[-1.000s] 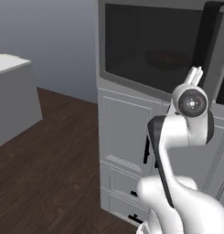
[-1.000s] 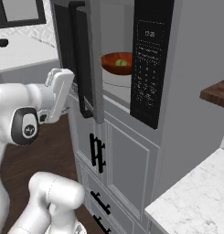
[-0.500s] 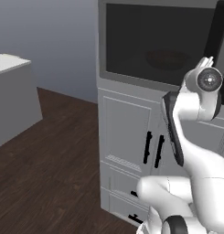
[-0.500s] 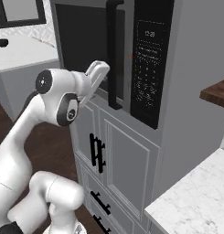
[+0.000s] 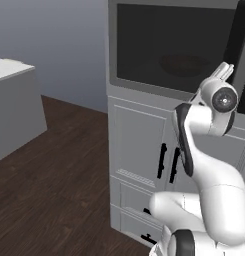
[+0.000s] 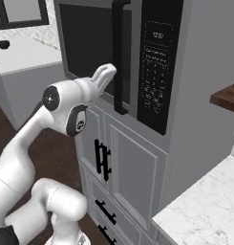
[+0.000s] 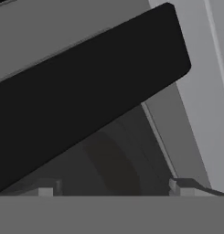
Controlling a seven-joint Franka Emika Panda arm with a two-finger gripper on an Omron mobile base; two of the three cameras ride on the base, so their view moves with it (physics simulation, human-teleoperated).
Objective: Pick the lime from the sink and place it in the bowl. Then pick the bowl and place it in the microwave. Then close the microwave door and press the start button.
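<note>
1. The microwave door point(image 6: 97, 52) is shut against the microwave point(image 6: 137, 62); its dark glass window faces the room.
2. Through this dark glass, in the left base view, the bowl point(image 5: 184, 64) shows faintly inside the microwave, as a wide shallow shape behind the door. I cannot make out the lime.
3. A black vertical handle point(image 6: 119, 57) stands on the door at the side next to the control panel point(image 6: 154, 67), which carries small pale buttons and a display.
4. The gripper point(image 7: 113, 185) is just in front of the door, near the lower end of the handle. In the hand view the handle crosses as a thick black bar above the two finger tips.
5. The fingers point(image 7: 182, 185) stand wide apart and nothing is between them; the claw is released.
6. Below the door are grey cabinet doors point(image 6: 132, 177) with black handles.
7. A white marble counter point(image 6: 204, 210) lies to the right of the microwave, lower than the door.
</note>
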